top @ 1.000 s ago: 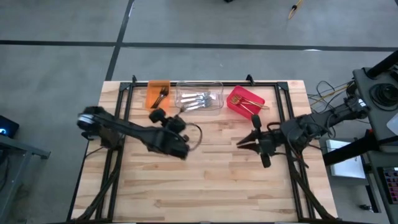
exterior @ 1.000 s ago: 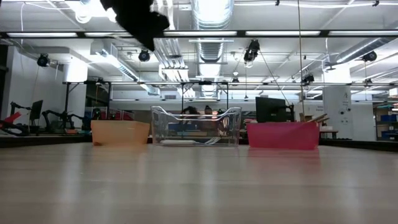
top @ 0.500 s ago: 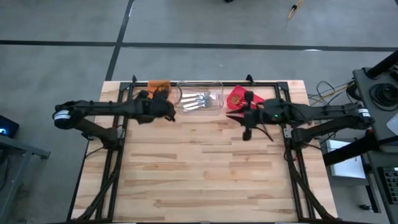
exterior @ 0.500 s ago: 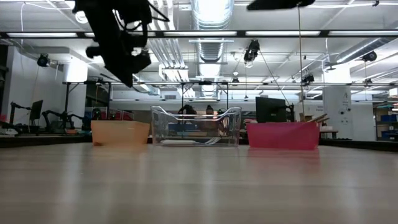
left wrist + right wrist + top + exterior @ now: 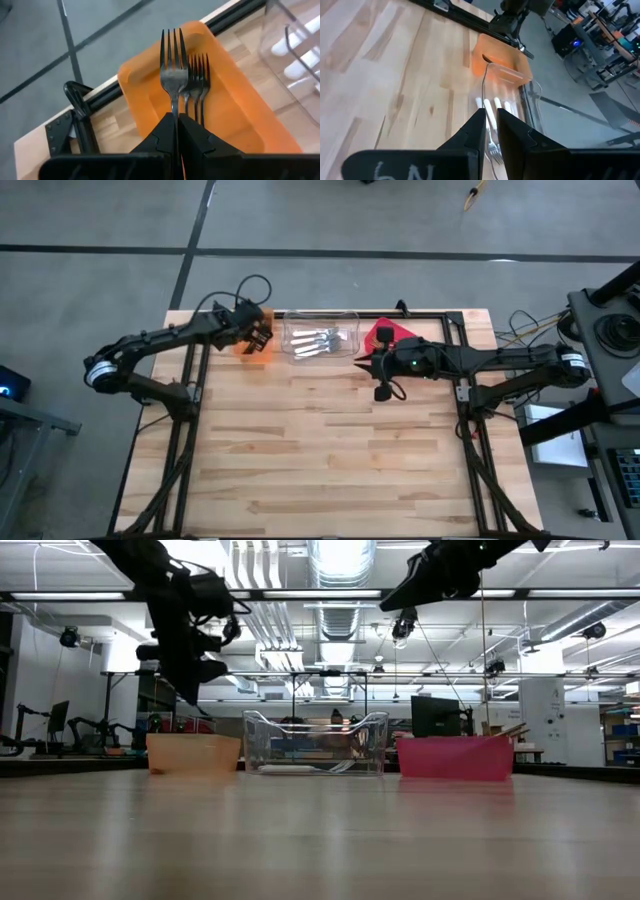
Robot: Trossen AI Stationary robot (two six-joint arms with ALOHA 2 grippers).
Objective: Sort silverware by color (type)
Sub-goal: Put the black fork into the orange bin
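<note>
2 fingers pinch a dark fork over the orange bin.

Three bins are sitting along the table's far edge: one orange bin, one clear bin, one red bin. Three dark forks are showing in the orange bin. Two arms are working.

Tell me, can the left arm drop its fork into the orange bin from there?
Probably yes. The left gripper, shut on a dark fork, hangs right above the orange bin, and nothing blocks the way down.
</note>
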